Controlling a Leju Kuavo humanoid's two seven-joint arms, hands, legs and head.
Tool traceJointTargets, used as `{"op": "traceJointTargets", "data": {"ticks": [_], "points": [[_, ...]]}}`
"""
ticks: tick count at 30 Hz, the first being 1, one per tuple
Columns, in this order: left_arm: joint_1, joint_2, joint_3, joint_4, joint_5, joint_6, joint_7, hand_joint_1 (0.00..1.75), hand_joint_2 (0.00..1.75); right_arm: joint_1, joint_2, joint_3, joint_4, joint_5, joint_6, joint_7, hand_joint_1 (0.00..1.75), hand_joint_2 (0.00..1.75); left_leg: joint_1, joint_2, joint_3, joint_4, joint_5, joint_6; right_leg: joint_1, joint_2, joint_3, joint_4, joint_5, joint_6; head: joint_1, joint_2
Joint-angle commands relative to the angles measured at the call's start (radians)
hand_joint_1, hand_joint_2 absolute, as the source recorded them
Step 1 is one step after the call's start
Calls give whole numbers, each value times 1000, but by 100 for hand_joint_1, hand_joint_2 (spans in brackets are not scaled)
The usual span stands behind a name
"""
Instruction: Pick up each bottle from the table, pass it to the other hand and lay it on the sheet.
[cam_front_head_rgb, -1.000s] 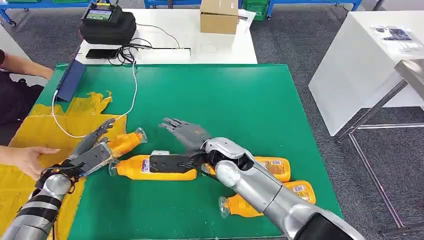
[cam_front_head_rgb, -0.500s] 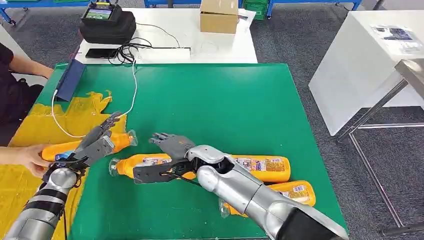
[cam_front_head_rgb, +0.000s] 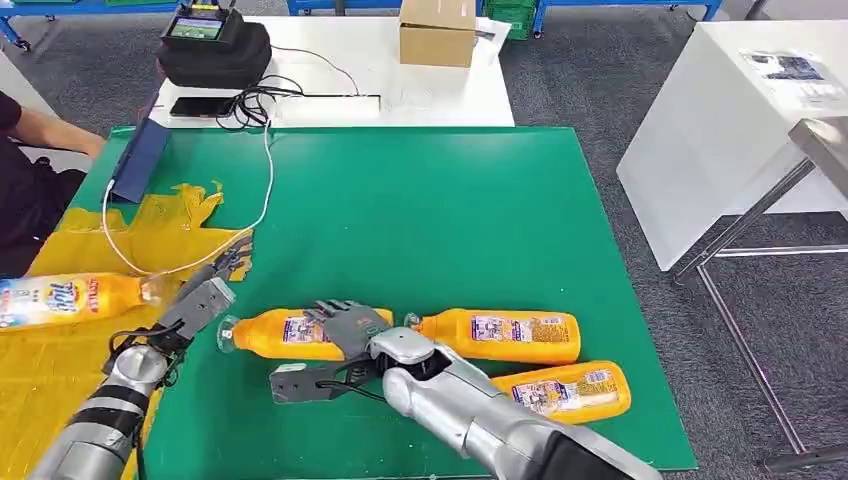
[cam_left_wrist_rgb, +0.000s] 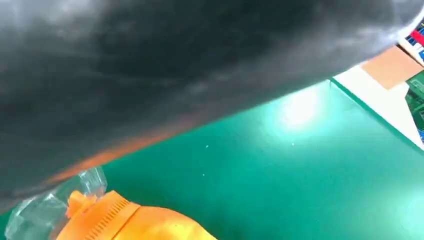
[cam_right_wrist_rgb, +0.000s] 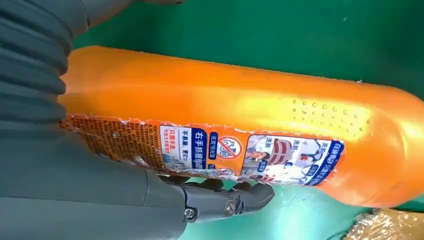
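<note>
The right hand (cam_front_head_rgb: 345, 328) lies over the nearest bottle (cam_front_head_rgb: 270, 335) on the green table (cam_front_head_rgb: 450, 220), fingers draped across its body, apparently to lift it for handover. The left hand (cam_front_head_rgb: 205, 290) hovers with fingers spread, empty. One bottle (cam_front_head_rgb: 70, 297) lies on the yellow sheet (cam_front_head_rgb: 60, 360).

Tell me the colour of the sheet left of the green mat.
Yellow sheet, clearest in the head view.

Head view high, looking forward and down over green table (cam_front_head_rgb: 450, 200). Wrist views very close, low over it, both sharing orange bottle (cam_front_head_rgb: 290, 335) (cam_left_wrist_rgb: 125, 222) (cam_right_wrist_rgb: 240, 125).
</note>
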Motion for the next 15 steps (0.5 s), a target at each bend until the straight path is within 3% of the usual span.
{"op": "traceJointTargets", "data": {"ticks": [1,2,6,7,9,11,13,15], "points": [[-50,-77,104,35,99,-69,23,0,0,24,22,62,164,78,67,71,24,175,0,-4,4,-2,0,3,1,1,5,-3,0,-6,0,0],[-55,-86,110,17,116,-81,31,0,0,34,23,61,173,87,72,74,175,175,0,-4,3,-2,0,2,1,0,4,-2,0,-4,0,0],[-43,-102,137,-35,205,-122,87,0,0,69,14,-27,187,78,19,91,175,175,1,-6,6,-2,0,3,2,-1,4,-4,-1,-6,0,0],[-59,-105,139,-80,218,-111,34,0,0,34,8,-24,162,104,-56,116,175,175,1,-5,7,-1,0,2,1,-2,-1,-3,-1,-5,0,0],[-45,-122,186,-208,287,-139,174,0,0,-15,-5,-114,98,72,-52,148,175,175,1,-4,4,0,0,1,1,0,-6,-1,0,-5,0,0],[-14,-138,223,-277,353,-138,223,0,0,-5,-20,-193,25,79,-66,164,175,175,1,-3,3,1,0,1,2,2,-7,-1,0,-5,0,0],[14,-150,263,-311,403,-123,229,0,0,28,-29,-286,-35,52,-121,150,175,175,0,-2,4,0,0,2,1,3,-6,-1,0,-5,0,0],[63,-156,312,-371,475,-131,237,0,0,92,-39,-411,-154,-15,-212,66,175,175,0,-1,5,-1,-1,2,1,5,-2,-2,0,-6,0,0]]}}
